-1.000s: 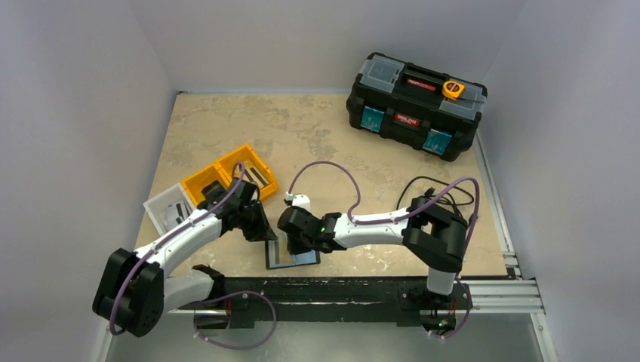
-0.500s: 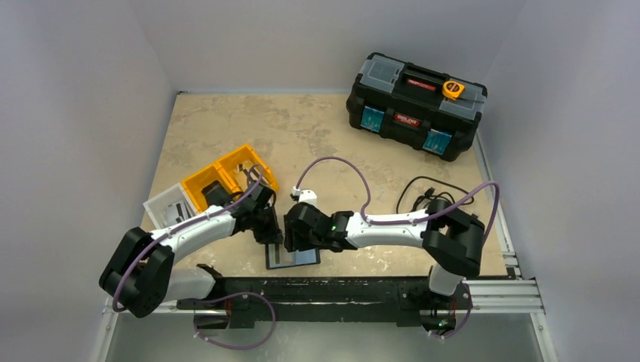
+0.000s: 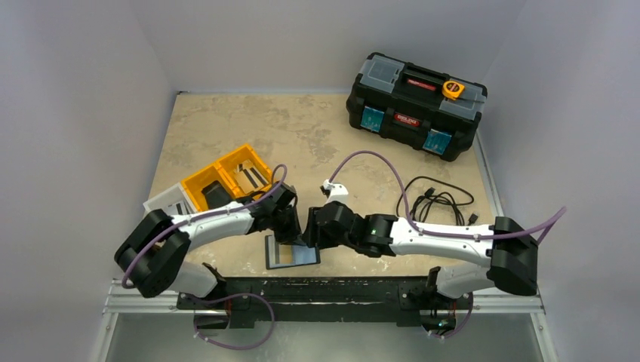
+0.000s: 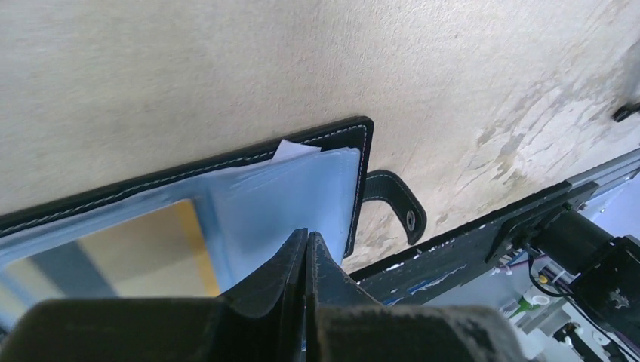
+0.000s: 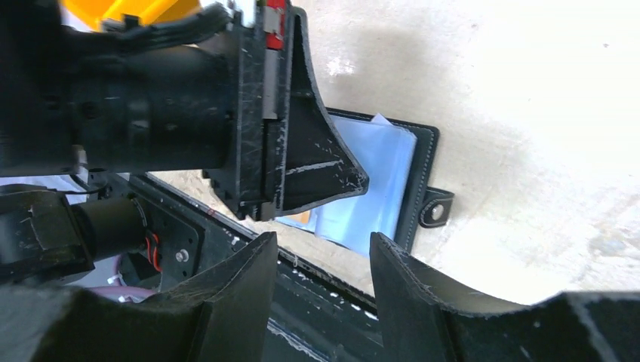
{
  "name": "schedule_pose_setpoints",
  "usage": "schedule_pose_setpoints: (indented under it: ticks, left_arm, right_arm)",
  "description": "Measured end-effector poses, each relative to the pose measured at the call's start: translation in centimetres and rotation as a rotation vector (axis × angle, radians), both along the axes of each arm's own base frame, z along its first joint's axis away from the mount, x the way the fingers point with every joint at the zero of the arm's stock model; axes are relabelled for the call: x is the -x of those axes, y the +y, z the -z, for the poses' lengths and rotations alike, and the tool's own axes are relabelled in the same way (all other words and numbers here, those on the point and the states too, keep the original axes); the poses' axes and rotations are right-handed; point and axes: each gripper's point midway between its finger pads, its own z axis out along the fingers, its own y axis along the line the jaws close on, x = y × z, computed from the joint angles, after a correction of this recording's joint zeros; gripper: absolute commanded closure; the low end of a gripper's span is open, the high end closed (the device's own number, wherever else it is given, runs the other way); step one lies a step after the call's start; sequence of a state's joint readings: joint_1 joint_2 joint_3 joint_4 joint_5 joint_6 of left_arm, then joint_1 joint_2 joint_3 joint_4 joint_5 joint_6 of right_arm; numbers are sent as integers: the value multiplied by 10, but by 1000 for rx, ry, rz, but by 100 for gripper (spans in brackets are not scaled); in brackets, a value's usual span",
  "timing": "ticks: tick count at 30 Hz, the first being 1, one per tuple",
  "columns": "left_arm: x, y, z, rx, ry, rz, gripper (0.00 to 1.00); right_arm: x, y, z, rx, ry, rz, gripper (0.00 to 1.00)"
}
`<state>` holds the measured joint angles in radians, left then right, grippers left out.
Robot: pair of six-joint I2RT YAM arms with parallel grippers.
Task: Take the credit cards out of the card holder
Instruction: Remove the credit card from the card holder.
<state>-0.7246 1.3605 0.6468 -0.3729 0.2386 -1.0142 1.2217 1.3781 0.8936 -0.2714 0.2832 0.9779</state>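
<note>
The card holder [image 3: 291, 255] lies open and flat near the table's front edge, its grey-blue glossy panel [image 4: 290, 200] facing up and its snap strap [image 4: 398, 205] out to the side. A yellow-faced card [image 4: 143, 253] shows through the clear sleeve, and a white corner [image 4: 293, 149] pokes out at the top edge. My left gripper [image 4: 306, 235] is shut, its tips just over the blue panel with nothing between them. My right gripper [image 5: 323, 249] hangs open and empty beside the left fingers [image 5: 317, 162], above the holder's [image 5: 421, 170] far right corner.
Orange bins [image 3: 231, 176] and a white bin [image 3: 169, 202] stand to the left behind the left arm. A black toolbox [image 3: 415, 105] sits at the back right, and a coiled black cable [image 3: 439, 200] lies right of centre. The black rail [image 3: 324, 290] runs just in front of the holder.
The right gripper has opened and lifted higher above the holder. The left gripper, still shut, has moved right to stand over the holder's panel.
</note>
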Motion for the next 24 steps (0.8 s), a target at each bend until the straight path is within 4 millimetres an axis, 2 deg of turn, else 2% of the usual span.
schedule_pose_setpoints:
  ticks: [3,6,8,12,15,18,21,24]
  left_arm:
    - [3,-10,11,3,39,12,98]
    - [5,-11,15,-4,55,14,96]
    - [3,-10,10,-13,46,11,94]
    - [-9,-3,-19,-17,-38,-13,91]
    - [-19,13,-44,-6,-113,-57,91]
    - [-30,40,-58,-9,-165,-129,91]
    - [-28,64,-51,-43,-165,-177,91]
    - [-15,75,-34,-88,-121,-167,92]
  right_arm:
    - [1,-9,-3,-14,-3,21,52]
    - [2,-9,1,-12,9,27,53]
    - [3,-7,3,-18,20,22,54]
    - [7,4,5,-46,44,-9,55]
    - [10,13,10,-56,62,-32,57]
    - [12,30,19,-58,92,-68,60]
    - [14,47,26,-75,120,-104,60]
    - [15,60,34,-74,140,-129,63]
